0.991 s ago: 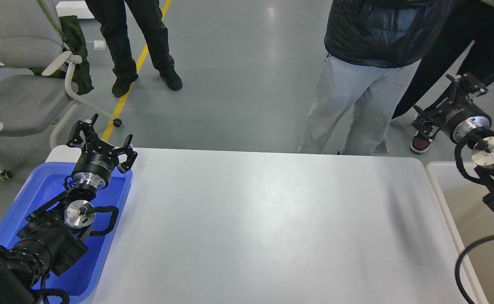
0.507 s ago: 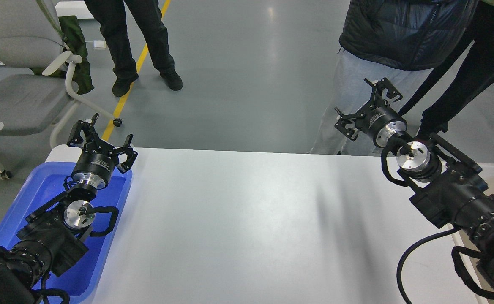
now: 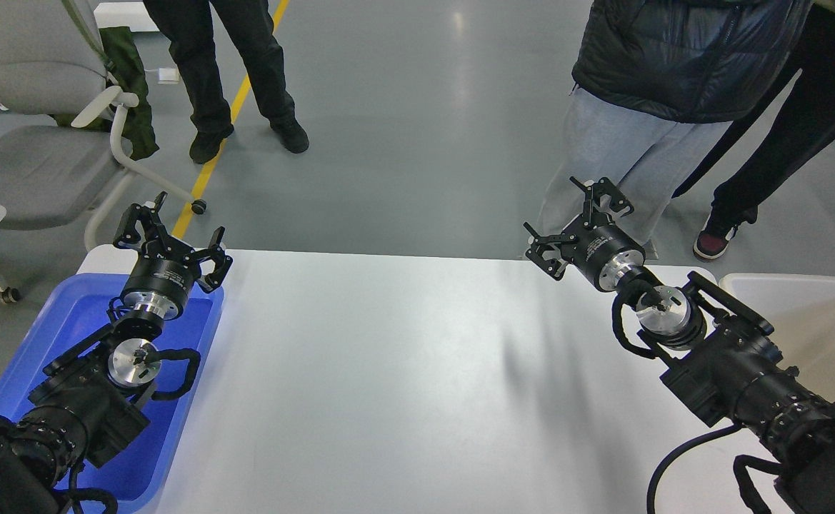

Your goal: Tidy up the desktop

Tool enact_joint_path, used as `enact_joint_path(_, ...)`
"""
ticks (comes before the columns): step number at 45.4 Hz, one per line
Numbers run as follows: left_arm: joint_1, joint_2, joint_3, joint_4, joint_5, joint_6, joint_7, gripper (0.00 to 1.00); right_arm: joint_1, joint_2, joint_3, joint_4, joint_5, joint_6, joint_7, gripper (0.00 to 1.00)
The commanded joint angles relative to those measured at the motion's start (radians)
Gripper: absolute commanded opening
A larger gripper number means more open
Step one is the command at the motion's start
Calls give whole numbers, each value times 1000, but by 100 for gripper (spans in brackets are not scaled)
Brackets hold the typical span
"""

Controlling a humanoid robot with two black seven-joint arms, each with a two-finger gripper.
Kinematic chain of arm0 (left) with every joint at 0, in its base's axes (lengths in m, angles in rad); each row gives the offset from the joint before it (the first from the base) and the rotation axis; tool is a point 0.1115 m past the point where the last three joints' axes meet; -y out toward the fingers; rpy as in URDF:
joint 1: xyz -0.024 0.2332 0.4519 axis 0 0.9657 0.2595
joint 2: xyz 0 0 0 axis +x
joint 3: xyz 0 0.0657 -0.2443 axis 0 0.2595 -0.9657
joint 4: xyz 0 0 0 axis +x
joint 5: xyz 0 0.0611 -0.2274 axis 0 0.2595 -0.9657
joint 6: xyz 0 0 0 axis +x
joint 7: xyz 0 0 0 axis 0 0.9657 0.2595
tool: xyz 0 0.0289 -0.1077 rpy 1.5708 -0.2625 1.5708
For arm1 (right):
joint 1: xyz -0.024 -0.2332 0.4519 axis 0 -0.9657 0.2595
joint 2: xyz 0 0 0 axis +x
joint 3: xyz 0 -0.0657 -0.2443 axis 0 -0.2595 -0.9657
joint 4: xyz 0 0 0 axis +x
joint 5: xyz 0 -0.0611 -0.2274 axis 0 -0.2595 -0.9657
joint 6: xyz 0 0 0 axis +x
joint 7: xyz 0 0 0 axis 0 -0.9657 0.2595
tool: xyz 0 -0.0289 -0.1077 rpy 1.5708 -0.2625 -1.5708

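Note:
The desktop (image 3: 403, 371) is a wide matte white tabletop with rounded corners, and nothing lies on it. My left gripper (image 3: 169, 232) is open and empty, held above the far end of the blue tray (image 3: 67, 321) at the desktop's left edge. My right gripper (image 3: 576, 221) is open and empty, held over the desktop's far right edge, its fingers pointing away from me.
A beige bin (image 3: 817, 314) stands at the desktop's right side. Two people (image 3: 638, 107) stand close behind the far right edge, another person (image 3: 224, 78) further back left. A grey office chair (image 3: 38, 135) stands at the far left.
My right arm has swung left and inward, from over the beige bin to over the desktop's far right edge. My left arm has not moved. The person in grey trousers shifted slightly.

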Motion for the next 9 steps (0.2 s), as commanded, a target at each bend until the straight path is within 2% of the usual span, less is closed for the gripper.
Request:
enact_joint_path(1,0,0,0,-1,0,0,0,100,-20,5,0,-1,0,13,0,100)
enact_joint_path(9,0,0,0,-1,0,0,0,100,-26,5,0,1,0,13,0,100)
